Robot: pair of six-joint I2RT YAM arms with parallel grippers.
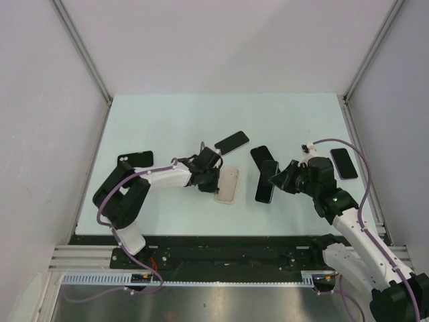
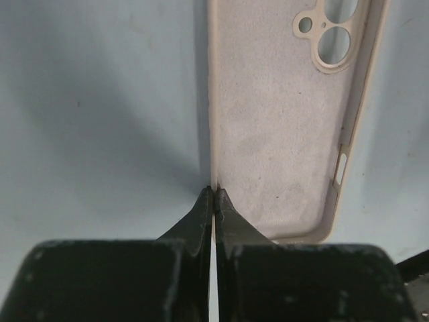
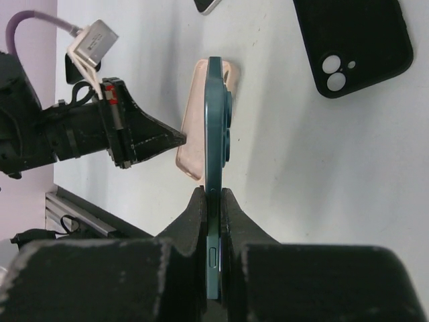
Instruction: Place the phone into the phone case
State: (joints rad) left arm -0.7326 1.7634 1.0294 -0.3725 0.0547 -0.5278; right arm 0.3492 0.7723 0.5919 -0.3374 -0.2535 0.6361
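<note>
A beige phone case (image 1: 228, 185) lies open side up on the table left of centre. My left gripper (image 1: 214, 180) is shut on the case's left wall; in the left wrist view the pinch (image 2: 214, 192) sits near the case's (image 2: 275, 134) lower corner. My right gripper (image 1: 279, 178) is shut on a dark teal phone (image 1: 266, 182) and holds it above the table to the right of the case. In the right wrist view the phone (image 3: 214, 121) stands edge-on between my fingers (image 3: 214, 196), with the case (image 3: 190, 131) and the left gripper (image 3: 179, 139) beyond it.
A black case with camera holes (image 3: 352, 43) lies just behind the held phone (image 1: 261, 153). A black phone (image 1: 232, 141) lies further back. Another dark phone (image 1: 343, 163) lies at the right edge. A black case (image 1: 136, 159) lies at the left.
</note>
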